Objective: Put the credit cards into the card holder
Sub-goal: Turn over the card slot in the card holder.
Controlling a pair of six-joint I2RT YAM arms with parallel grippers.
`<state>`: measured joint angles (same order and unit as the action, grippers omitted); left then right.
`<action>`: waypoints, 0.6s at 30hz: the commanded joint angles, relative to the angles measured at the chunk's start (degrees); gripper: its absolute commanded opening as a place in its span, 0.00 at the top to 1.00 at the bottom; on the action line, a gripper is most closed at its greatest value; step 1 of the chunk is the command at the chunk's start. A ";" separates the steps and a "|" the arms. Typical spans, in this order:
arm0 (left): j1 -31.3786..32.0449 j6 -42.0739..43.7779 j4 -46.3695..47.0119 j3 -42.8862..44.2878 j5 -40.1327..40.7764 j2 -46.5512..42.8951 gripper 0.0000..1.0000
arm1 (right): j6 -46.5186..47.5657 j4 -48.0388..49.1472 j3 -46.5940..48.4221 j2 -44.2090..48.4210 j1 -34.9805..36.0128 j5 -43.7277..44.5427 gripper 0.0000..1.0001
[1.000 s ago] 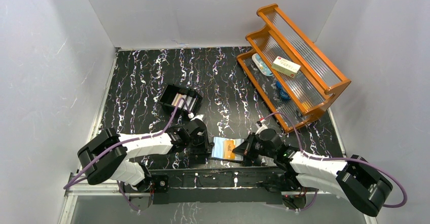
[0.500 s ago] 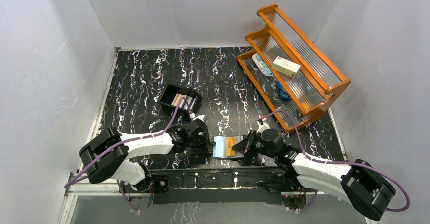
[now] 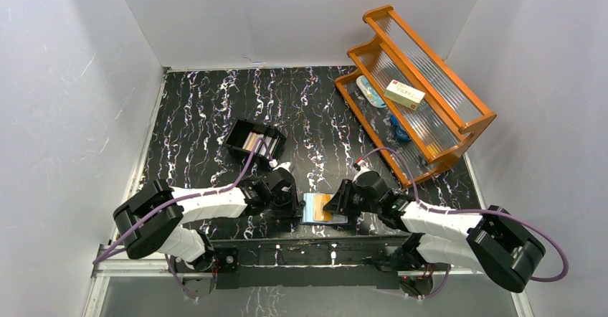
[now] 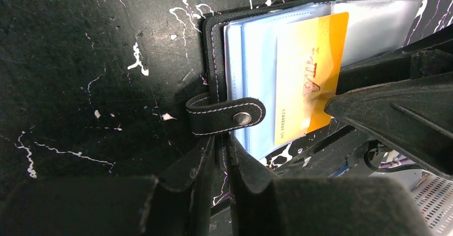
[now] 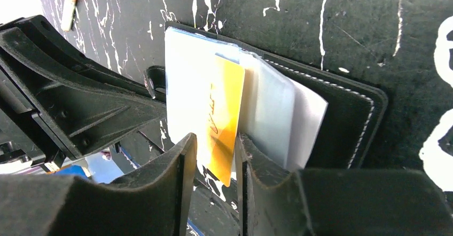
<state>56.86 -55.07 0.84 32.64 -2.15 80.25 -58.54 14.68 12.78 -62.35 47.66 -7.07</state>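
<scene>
The card holder [image 4: 216, 49] lies open near the table's front edge, a black wallet with a snap tab and blue-clear sleeves [image 3: 314, 208]. My left gripper [image 4: 221, 140] is shut on the thin edge of its cover [image 3: 292, 206]. An orange credit card [image 4: 312, 76] sits partly inside one sleeve, its lower end sticking out [image 5: 224, 113]. My right gripper [image 5: 213, 140] straddles that free end with its jaws apart, open, and a gap shows beside the card [image 3: 335, 204].
A rigid black box [image 3: 254, 139] holding pale cards stands behind the left arm. An orange wooden shelf [image 3: 459, 127] at the back right carries a cream-and-red carton [image 3: 404, 94] and small blue items. White walls close in three sides.
My right gripper moved left toward the card holder, carrying the orange card further into the sleeve, then its jaws opened off the card. The left gripper kept its hold.
</scene>
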 commanded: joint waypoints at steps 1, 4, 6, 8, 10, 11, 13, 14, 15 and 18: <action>0.87 0.50 -3.31 -0.23 1.07 0.85 0.86 | 3.22 -4.74 2.98 -0.14 0.33 0.01 0.57; 0.95 0.49 -3.30 -0.15 1.27 0.78 0.86 | 2.81 -3.61 3.40 -1.33 0.86 -0.31 0.57; 0.97 0.53 -3.30 -0.09 1.34 0.98 0.86 | 2.67 -3.06 4.12 -2.56 1.37 -0.40 0.57; 1.05 0.57 -3.21 0.18 1.29 1.36 0.86 | 2.52 -2.55 5.10 -3.94 2.06 -0.17 0.58; 1.15 0.73 -3.21 0.40 1.27 1.53 0.86 | 2.23 -1.88 6.12 -5.13 2.95 -0.06 0.58; 1.15 0.75 -3.21 0.48 1.31 1.57 0.86 | 2.14 -1.64 6.35 -5.87 3.52 0.11 0.58; 1.22 0.84 -3.21 0.53 1.40 1.55 0.86 | 2.20 -1.39 8.93 -7.40 4.65 0.51 0.59; 1.23 0.84 -3.21 0.57 1.49 1.45 0.86 | 2.20 -1.21 9.47 -8.09 5.16 0.64 0.59; 1.29 0.84 -3.21 0.58 1.60 1.43 0.86 | 2.21 -0.90 9.68 -8.66 5.48 0.65 0.60; 1.32 0.96 -3.27 0.62 1.73 1.25 0.86 | 2.28 0.40 9.66 -9.81 6.08 0.29 0.62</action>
<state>57.23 -55.05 0.73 32.86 -1.96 80.38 -56.36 11.38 20.16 -70.61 51.86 -5.45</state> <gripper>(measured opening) 0.140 0.398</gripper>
